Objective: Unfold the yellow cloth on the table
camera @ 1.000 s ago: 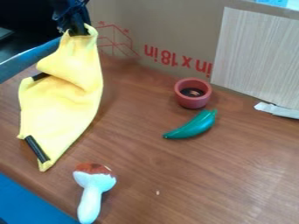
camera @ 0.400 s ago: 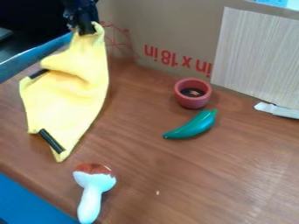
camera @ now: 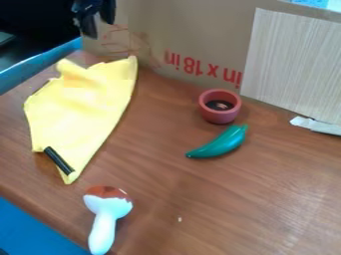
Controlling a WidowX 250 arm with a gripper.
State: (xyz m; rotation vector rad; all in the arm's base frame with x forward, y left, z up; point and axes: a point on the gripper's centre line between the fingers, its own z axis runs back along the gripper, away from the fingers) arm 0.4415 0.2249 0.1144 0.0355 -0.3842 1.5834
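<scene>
Near the top left, the black gripper (camera: 100, 27) hangs in front of the cardboard, its two fingers apart with nothing between them. Below it, a yellow cloth (camera: 80, 109) lies spread on the wooden table, with a black strip (camera: 59, 160) at its lower corner. The cloth's top edge is a little below the fingertips, not touching them. A green pepper-shaped toy (camera: 221, 143) rests right of centre, just below a small reddish bowl (camera: 220, 115) with a dark inside. At the lower left lies a white mushroom toy (camera: 105, 219) with a brown cap.
A cardboard wall (camera: 193, 30) with red print stands along the back, with a pale wood-grain panel (camera: 293, 60) at its right. A whitish scrap (camera: 316, 125) lies by the panel's foot. Blue surfaces border the table (camera: 226, 204) at the left.
The gripper held the cloth's top end up before and has let go of it; that end has dropped onto the table. The gripper first moved right with the cloth and is now slightly higher.
</scene>
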